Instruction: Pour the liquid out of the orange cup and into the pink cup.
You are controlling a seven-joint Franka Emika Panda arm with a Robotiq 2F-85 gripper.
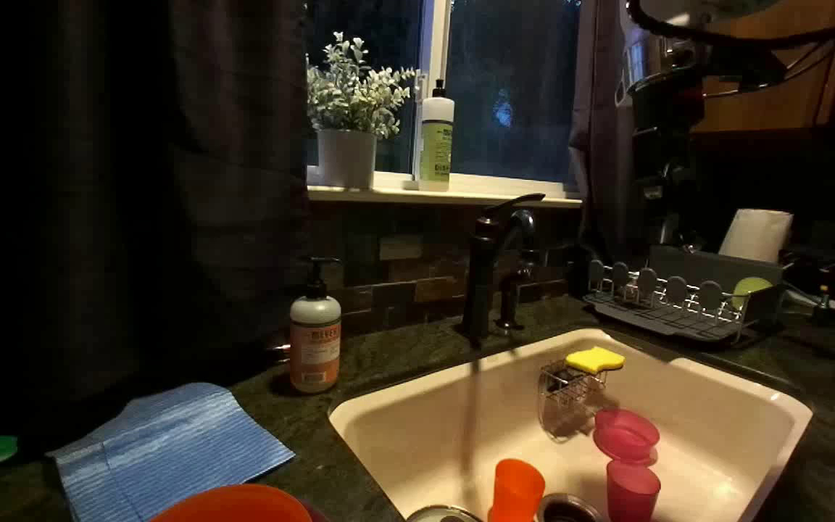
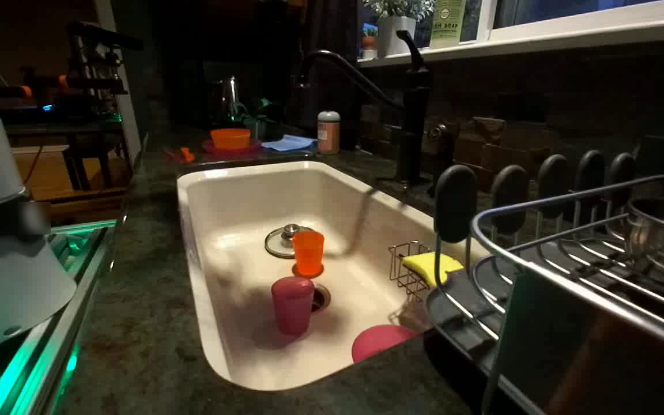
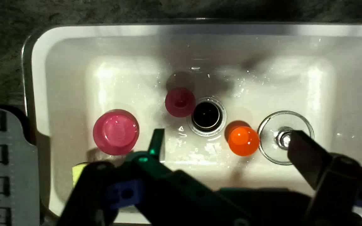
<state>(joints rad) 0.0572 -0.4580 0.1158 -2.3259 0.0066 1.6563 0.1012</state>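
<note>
I hang above the sink (image 3: 137, 30) with my gripper (image 3: 227, 135) spread wide, its jaws well apart. Below me the orange cup (image 3: 244, 141) stands upright on the sink's floor, between the drain (image 3: 206, 115) and the lid (image 3: 270, 138), a little nearer the long edge with the faucet (image 2: 415, 121) than the long edge opposite; what it contains I cannot tell. The pink cup (image 3: 180, 102) stands upright just beside the drain, closer to that opposite edge. The pink bowl (image 3: 116, 132) sits toward the short edge by the dish rack (image 1: 667, 322), and a sponge (image 2: 431, 266) rests on a caddy (image 1: 561, 380) at the faucet-side wall. The lid lies knob up just beside the orange cup, toward the other short edge. On the counter (image 2: 130, 323) past that edge, an orange bowl (image 2: 230, 138) sits on a pink plate (image 2: 256, 147) near a blue cloth (image 1: 164, 446), and the soap bottle (image 1: 314, 348) stands just beside the sink's corner on the faucet side
</note>
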